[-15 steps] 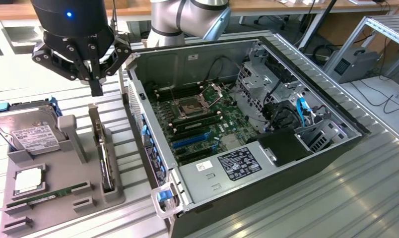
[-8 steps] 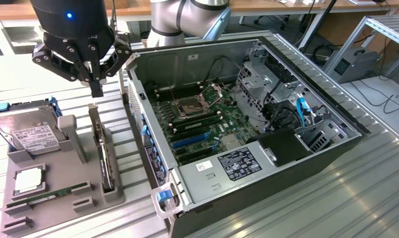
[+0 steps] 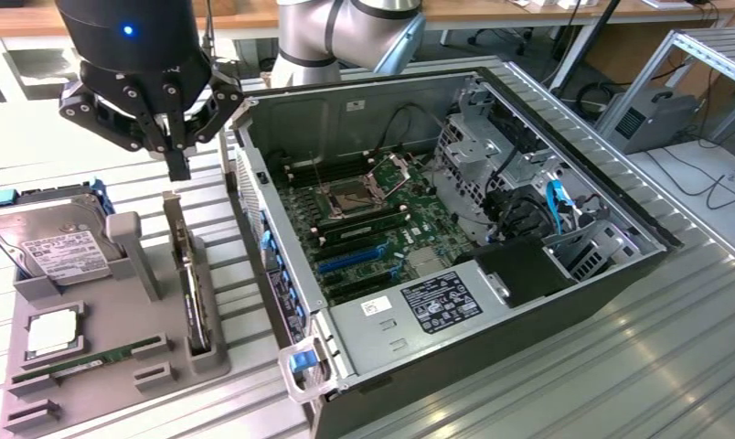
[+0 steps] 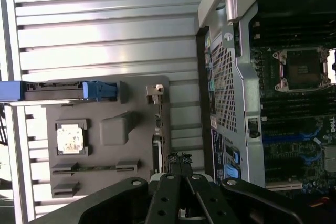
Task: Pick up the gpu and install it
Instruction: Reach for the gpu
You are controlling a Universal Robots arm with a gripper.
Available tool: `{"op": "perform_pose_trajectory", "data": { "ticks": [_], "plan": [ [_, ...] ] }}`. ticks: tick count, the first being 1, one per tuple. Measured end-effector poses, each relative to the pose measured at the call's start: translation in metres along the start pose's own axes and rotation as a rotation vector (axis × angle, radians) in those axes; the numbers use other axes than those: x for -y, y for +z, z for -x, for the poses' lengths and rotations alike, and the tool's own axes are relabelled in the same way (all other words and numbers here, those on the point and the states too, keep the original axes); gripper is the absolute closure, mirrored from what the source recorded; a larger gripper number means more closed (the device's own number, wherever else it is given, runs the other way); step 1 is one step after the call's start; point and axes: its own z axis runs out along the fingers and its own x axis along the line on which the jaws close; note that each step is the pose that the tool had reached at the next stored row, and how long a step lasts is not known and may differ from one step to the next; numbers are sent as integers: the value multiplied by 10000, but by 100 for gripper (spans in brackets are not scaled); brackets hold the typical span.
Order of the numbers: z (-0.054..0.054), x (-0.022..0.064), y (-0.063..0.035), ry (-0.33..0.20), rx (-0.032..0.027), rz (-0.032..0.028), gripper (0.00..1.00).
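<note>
Gpu (image 3: pixel 192 279) (image 4: pixel 157 148) stands on edge in the grey holder tray (image 3: pixel 100 366) (image 4: pixel 105 169), just below my gripper (image 3: pixel 178 169) (image 4: pixel 178 165) and not touching it. My fingers are pressed together and empty. The open computer case (image 3: pixel 465 229) sits beside the tray on the slatted metal table (image 3: pixel 587 375).

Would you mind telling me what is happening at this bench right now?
A robot arm's end effector hovers, shut and empty, above the gpu, which stands on edge in the gray parts tray beside the open computer case. The card has not yet been picked up.
</note>
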Motion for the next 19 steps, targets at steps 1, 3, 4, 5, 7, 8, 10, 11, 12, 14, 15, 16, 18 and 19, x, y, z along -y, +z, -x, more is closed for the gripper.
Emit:
{"op": "perform_pose_trajectory", "data": {
  "ticks": [1,3,4,5,7,8,10,11,12,14,15,16,18,19],
  "plan": [
    [0,2,0,0,0,-1,89],
    [0,6,0,0,0,0,89],
    [1,9,0,0,0,0,89],
    [1,11,-1,0,-1,-1,89],
    [1,15,-1,0,-1,-1,89],
    [1,17,-1,0,0,0,89],
    [2,23,-1,1,-1,-1,89],
    [2,25,-1,0,0,-1,89],
    [2,26,-1,0,0,0,89],
    [2,31,-1,1,0,0,89],
    [3,34,-2,0,0,0,89],
    [3,38,-2,0,-1,0,89],
    [3,42,-2,0,0,-1,89],
    [3,45,-2,0,0,0,89]
  ]
}}
